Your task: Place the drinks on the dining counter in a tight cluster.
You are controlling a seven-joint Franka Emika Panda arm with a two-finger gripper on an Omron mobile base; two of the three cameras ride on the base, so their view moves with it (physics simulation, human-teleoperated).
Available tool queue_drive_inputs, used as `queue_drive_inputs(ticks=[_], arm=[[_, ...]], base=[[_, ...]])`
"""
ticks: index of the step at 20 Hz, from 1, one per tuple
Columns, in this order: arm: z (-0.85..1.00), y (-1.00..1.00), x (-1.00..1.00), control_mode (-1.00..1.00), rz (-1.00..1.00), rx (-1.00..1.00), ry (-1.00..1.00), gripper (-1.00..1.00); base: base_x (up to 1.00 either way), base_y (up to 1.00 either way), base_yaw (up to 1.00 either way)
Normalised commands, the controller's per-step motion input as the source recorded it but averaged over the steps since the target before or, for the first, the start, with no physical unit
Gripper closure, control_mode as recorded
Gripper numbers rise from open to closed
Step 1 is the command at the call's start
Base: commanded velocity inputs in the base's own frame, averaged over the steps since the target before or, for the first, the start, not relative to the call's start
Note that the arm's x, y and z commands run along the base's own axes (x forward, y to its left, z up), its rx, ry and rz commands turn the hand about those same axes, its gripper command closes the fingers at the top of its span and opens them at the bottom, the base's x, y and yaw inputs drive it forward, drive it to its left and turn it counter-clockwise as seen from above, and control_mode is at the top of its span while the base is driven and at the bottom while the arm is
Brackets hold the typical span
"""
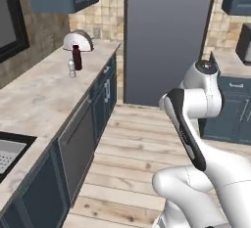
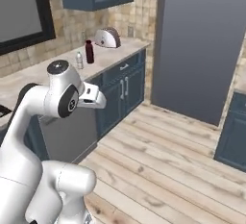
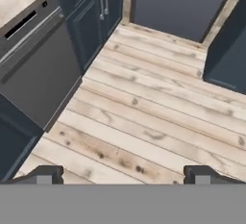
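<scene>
Two drinks stand on the marble counter (image 1: 44, 90) that runs along the tiled wall: a dark-red bottle (image 1: 76, 57) (image 2: 89, 51) and, just in front of it, a small clear bottle (image 1: 72, 69) (image 2: 79, 60). The dining counter is out of view. My gripper (image 3: 124, 175) is open and holds nothing. Its two dark fingertips (image 3: 48, 174) stand wide apart over the wooden floor (image 3: 144, 117), well short of the bottles. My white arm (image 1: 196, 124) is folded up above the floor, away from the counter.
A domed white and dark-red appliance (image 1: 78, 41) stands behind the bottles. A sink (image 1: 10, 153) is set in the near end of the counter, with a grey dishwasher front (image 1: 76, 144) below. A tall grey panel (image 1: 166, 36) stands ahead. Blue cabinets (image 1: 230, 109) line the right.
</scene>
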Motion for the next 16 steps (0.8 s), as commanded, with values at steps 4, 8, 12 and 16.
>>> queue_drive_inputs(ticks=[4, 8, 12, 16], arm=[[0.0, 0.0, 0.0, 1.0, 0.0, 0.0, 0.0, -1.0], [0.0, 0.0, 0.0, 1.0, 0.0, 0.0, 0.0, -1.0], [0.0, 0.0, 0.0, 1.0, 0.0, 0.0, 0.0, -1.0], [0.0, 0.0, 0.0, 1.0, 0.0, 0.0, 0.0, -1.0]], base=[[1.0, -0.22, 0.8], [1.0, -0.32, 0.78], [1.0, -0.58, 0.65], [1.0, -0.79, 0.52]])
